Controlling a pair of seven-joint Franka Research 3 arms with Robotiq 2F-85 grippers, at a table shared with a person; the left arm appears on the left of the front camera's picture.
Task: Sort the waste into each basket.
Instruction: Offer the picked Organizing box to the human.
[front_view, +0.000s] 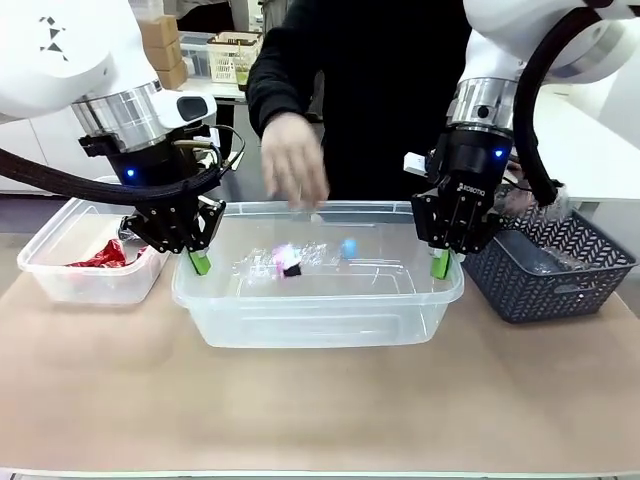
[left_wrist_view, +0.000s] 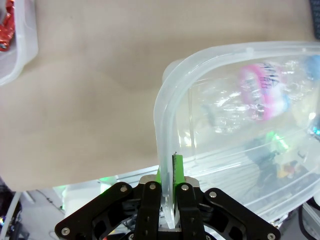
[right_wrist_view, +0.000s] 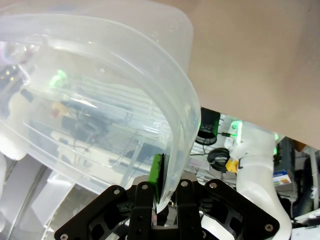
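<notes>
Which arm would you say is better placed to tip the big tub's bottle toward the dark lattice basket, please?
Probably the right gripper: it pinches the big tub wall nearest the lattice basket; the left gripper grips the far end.

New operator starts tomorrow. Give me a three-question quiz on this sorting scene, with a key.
1. True or false: both tools pinch the rim of the large clear tub.
2. Where is the crushed red can? A) small clear tub at the robot's left B) dark lattice basket
3. Fill in: the person's hand hovers above the ____ holding a pink-labelled bottle.

Key: 1 true: left tool, right tool. 2 A. 3 large clear tub.
</notes>
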